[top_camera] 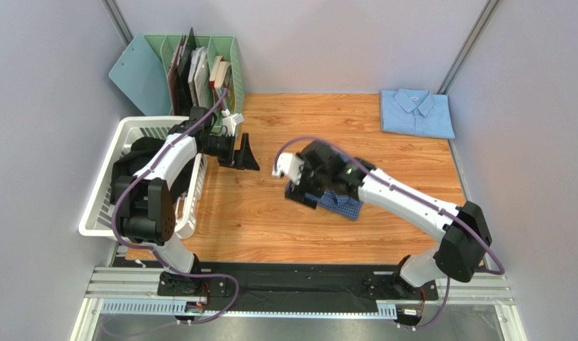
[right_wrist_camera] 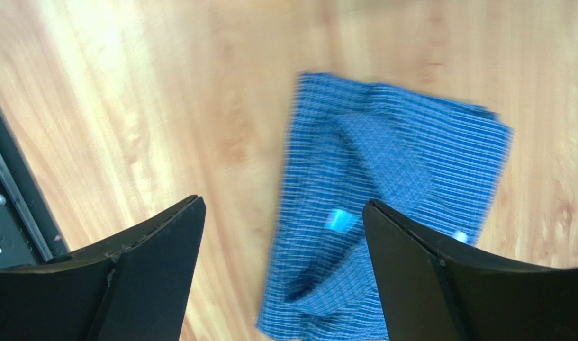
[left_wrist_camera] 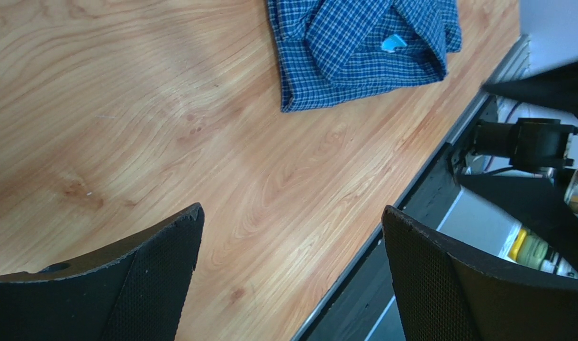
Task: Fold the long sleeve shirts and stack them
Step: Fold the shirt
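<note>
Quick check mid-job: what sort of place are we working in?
Probably a lab test cell: grey partition walls, a wooden tabletop, a staged green file rack and white laundry basket.

Pale grey back wall (top_camera: 306, 42) at 12 o'clock, matching side walls (top_camera: 35, 106) at 9 and 3, slim metal posts (top_camera: 470, 42) in both far corners. Warm orange wooden table (top_camera: 270, 227) across the middle, grain running left to right. At 11 o'clock, a green file rack (top_camera: 236, 71) packed with books and folders, a teal board (top_camera: 135, 71) leaning beside it. At 9, a white slatted basket (top_camera: 98, 192). At 6, a black strip (top_camera: 299, 280) and aluminium rail (top_camera: 121, 288). Soft, even light.
</note>
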`<control>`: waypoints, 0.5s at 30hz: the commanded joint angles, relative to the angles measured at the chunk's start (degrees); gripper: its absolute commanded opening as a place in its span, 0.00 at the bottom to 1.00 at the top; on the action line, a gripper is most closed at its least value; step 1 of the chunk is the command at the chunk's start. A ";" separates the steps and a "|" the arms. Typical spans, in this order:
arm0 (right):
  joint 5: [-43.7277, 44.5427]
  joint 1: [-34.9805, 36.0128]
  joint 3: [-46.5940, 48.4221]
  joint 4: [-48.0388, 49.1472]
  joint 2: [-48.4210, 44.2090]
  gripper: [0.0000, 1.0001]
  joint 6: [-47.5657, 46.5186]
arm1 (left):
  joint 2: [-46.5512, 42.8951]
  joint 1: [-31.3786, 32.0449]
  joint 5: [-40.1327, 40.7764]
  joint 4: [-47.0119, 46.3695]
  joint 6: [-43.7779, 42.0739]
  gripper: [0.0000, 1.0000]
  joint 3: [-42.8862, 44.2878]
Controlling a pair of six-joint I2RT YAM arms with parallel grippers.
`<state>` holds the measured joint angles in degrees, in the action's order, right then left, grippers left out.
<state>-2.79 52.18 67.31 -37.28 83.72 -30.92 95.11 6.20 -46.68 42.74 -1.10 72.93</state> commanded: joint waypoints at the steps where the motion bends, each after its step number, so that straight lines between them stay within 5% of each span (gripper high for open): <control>1: -16.17 -17.49 8.86 -8.59 4.68 0.79 -2.55 | -3.09 -0.40 -3.68 -4.16 2.51 0.97 -1.21; 6: -17.16 -31.59 17.32 -16.50 17.16 0.55 -5.91 | -3.44 -0.40 -2.90 -4.07 1.81 0.95 -1.47; 9: -15.59 -33.28 17.24 -17.74 21.30 0.43 -8.28 | -2.04 -0.40 -2.19 -2.49 1.19 0.95 -0.95; 13: -14.96 -33.03 13.47 -21.24 24.55 0.14 -7.93 | -1.68 -0.40 -2.19 -0.91 1.45 0.92 -0.77; 15: -18.80 -31.98 8.58 -24.58 23.95 0.13 -6.10 | -1.59 -0.40 -2.02 0.06 2.24 0.89 -0.94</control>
<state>-15.97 17.93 81.19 -53.43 108.38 -37.30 93.97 6.20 -47.99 41.17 0.21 71.46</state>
